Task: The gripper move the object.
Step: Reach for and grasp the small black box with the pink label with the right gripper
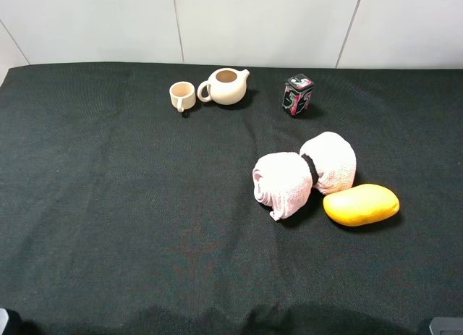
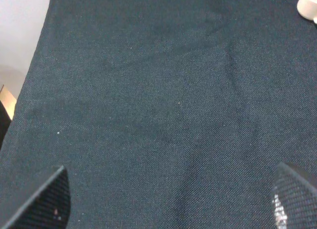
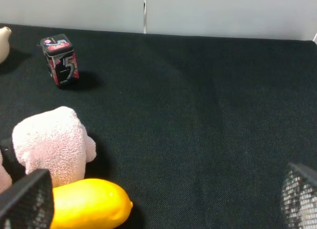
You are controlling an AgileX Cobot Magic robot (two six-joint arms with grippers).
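1. Upright near the far edge of the dark woven tablecloth (image 1: pixel 108 205): small black cube-like tin box with pink and green pattern (image 1: pixel 297 95), apart to the right of the cream ceramic teapot (image 1: pixel 226 86).
2. Well apart from it, right black two-fingered gripper (image 3: pixel 166 202), fingers spread wide, holding nothing.
3. Likewise spread wide over bare cloth, left black two-fingered gripper (image 2: pixel 168 204).
4. Nearer than the box: pink rolled towels (image 1: pixel 304 172), just beside a yellow mango (image 1: pixel 361 205).
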